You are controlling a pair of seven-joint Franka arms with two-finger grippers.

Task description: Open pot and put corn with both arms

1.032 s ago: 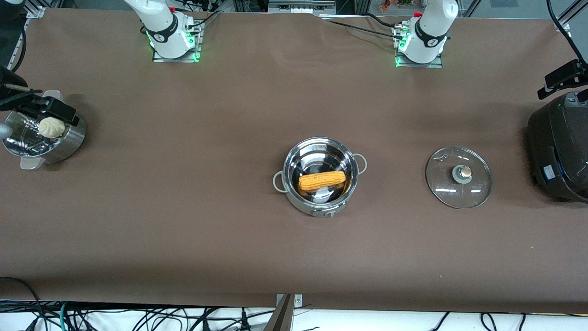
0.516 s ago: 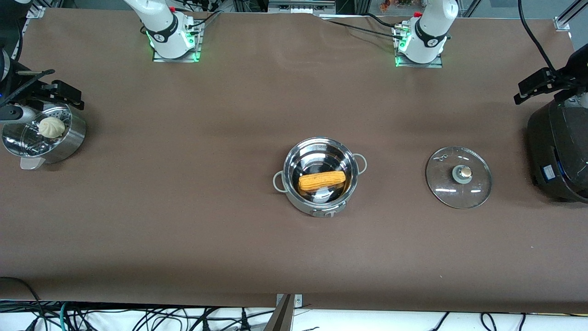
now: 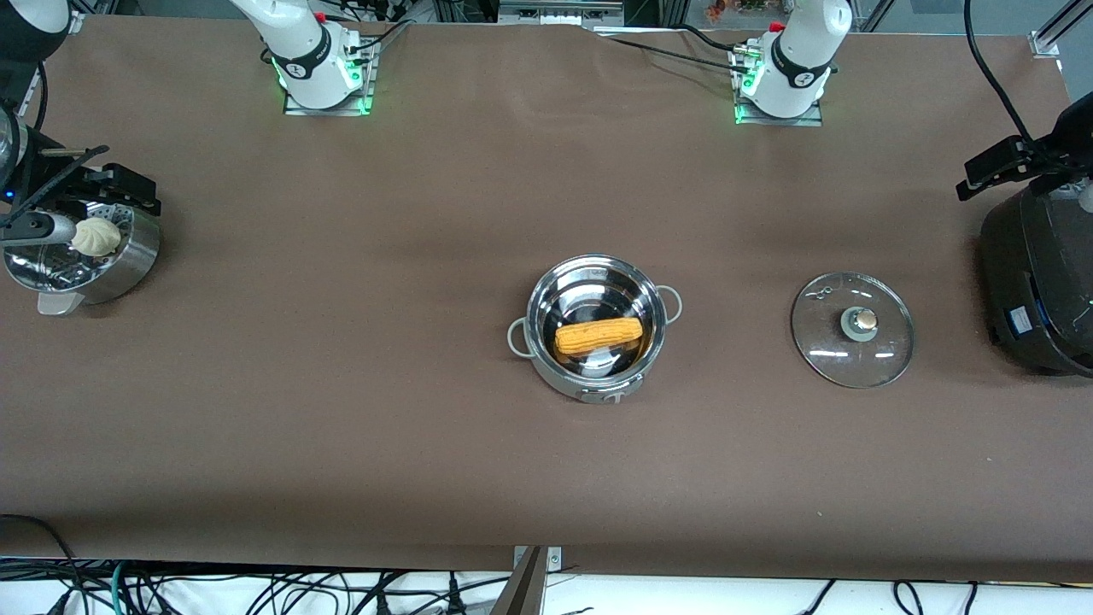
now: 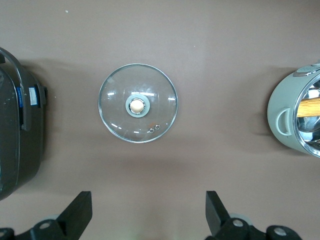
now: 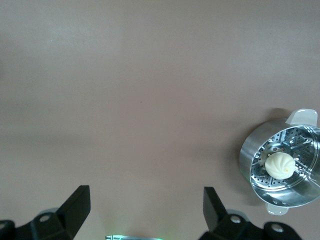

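The steel pot (image 3: 540, 295) stands open at the table's middle. The corn (image 3: 598, 336) lies flat inside it. The glass lid (image 3: 824, 342) with its tan knob lies flat on the table beside the pot, toward the left arm's end. My left gripper (image 3: 997, 164) is open and empty, high over the black cooker; its wrist view shows the lid (image 4: 117, 107), the pot's wall (image 4: 280, 107) and the corn's end (image 4: 309, 106). My right gripper (image 3: 109, 184) is open and empty, over the steamer pot at the right arm's end.
The perforated steamer pot (image 3: 132, 256) holds a white bun (image 3: 95, 237); the right wrist view shows the steamer pot (image 5: 249, 161) and the bun (image 5: 279, 164). A big black cooker (image 3: 1037, 273) stands at the left arm's end and shows in the left wrist view (image 4: 17, 125).
Both grippers have shifted a little near the table's ends, the left toward the lid's side of the cooker. Pot, corn and lid have not moved.
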